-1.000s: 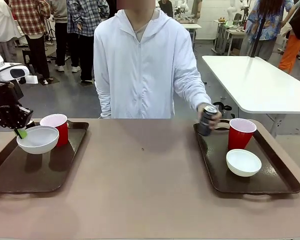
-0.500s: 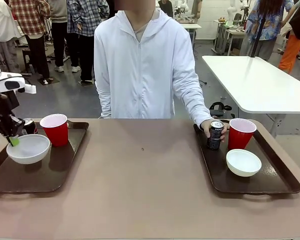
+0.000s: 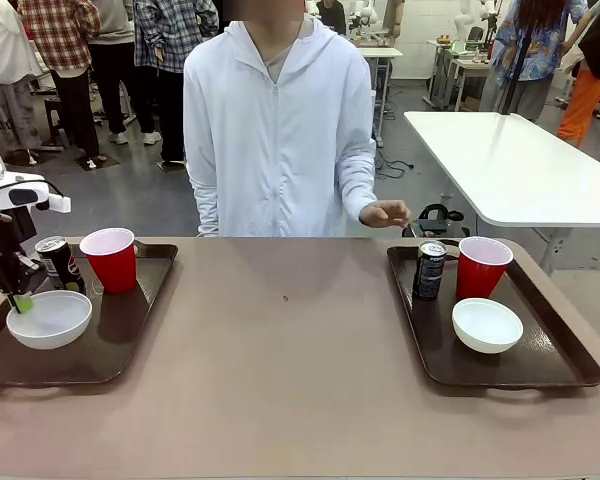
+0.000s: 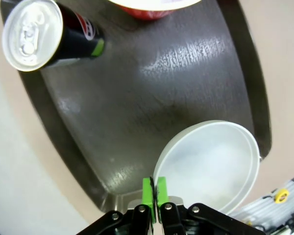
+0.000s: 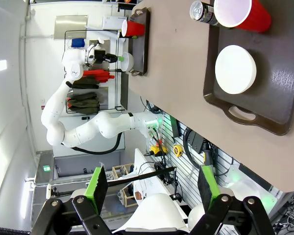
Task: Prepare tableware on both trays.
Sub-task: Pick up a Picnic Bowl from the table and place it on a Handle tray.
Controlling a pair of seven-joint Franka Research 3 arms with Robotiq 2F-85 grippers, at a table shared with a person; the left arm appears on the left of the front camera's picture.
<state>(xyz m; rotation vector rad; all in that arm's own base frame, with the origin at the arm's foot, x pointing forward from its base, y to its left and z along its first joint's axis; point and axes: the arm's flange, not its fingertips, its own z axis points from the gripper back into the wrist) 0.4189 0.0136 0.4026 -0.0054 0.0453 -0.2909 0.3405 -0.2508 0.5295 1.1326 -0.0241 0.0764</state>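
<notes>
My left gripper (image 3: 18, 296) (image 4: 154, 190) is shut on the rim of a white bowl (image 3: 49, 318) (image 4: 210, 166), which is held just above the left tray (image 3: 100, 355) (image 4: 137, 112). Behind the bowl on that tray stand a dark can (image 3: 57, 263) (image 4: 44, 34) and a red cup (image 3: 111, 259). The right tray (image 3: 540, 370) (image 5: 279, 83) carries a dark can (image 3: 429, 270) (image 5: 202, 12), a red cup (image 3: 482, 266) (image 5: 242, 14) and a white bowl (image 3: 487, 325) (image 5: 235, 69). My right gripper (image 5: 152, 188) hangs open high up, clear of that tray.
A person in a white jacket stands at the table's far side, one hand (image 3: 385, 212) raised off the right tray's can. The brown tabletop (image 3: 290, 360) lies bare between the trays. A white table (image 3: 520, 170) stands behind at right.
My left gripper has carried the bowl leftward and down toward the tray, uncovering the can behind it. The person set the can on the right tray and lifted the hand away.
</notes>
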